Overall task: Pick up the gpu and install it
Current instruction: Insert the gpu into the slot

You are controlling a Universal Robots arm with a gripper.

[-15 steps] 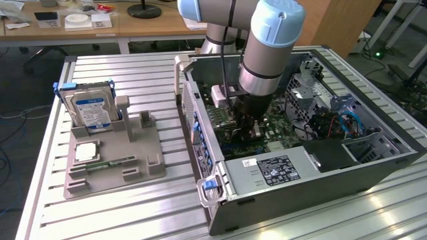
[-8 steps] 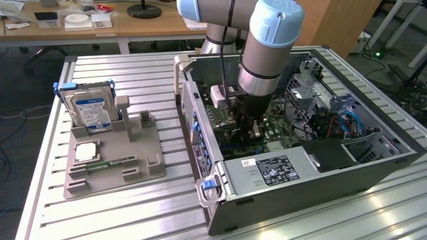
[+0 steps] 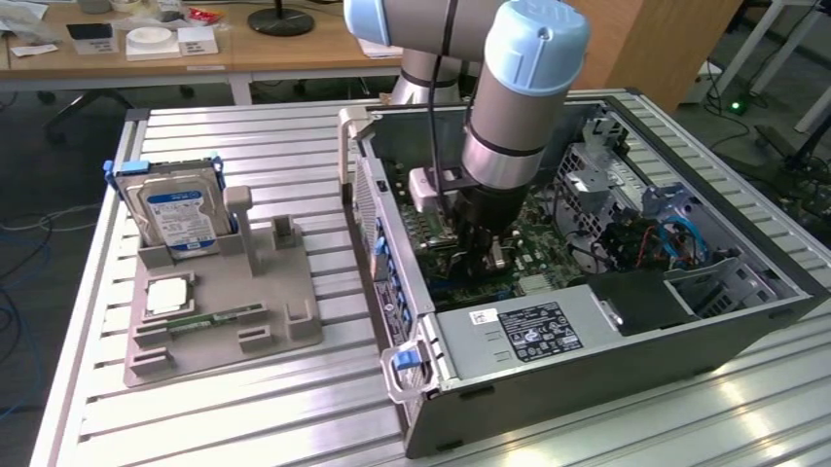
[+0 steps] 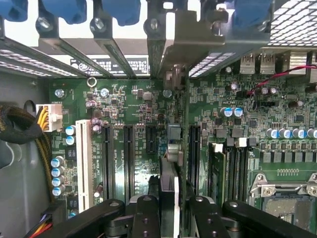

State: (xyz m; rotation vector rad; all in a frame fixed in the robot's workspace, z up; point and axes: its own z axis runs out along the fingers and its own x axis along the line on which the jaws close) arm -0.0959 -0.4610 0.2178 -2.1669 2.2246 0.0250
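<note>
Gripper [image 4: 168, 210]: jaws clamped on the card's upper edge.
Card [image 4: 171, 148]: thin, edge-on, upright, pale bracket toward the case wall.
Board [image 4: 129, 109]: green, black slots beside the card.

Robot arm [image 3: 513, 117] reaching down into open computer case [image 3: 675, 336], gripper [image 3: 478, 255] low over motherboard [image 3: 546, 268], grey fixture tray [image 3: 221, 311] with hard drive [image 3: 175, 209] well apart from gripper

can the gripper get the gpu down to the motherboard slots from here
Probably yes: the gripper holds the gpu edge-on inside the open case, right over the motherboard, with nothing visible between card and slots.
</note>
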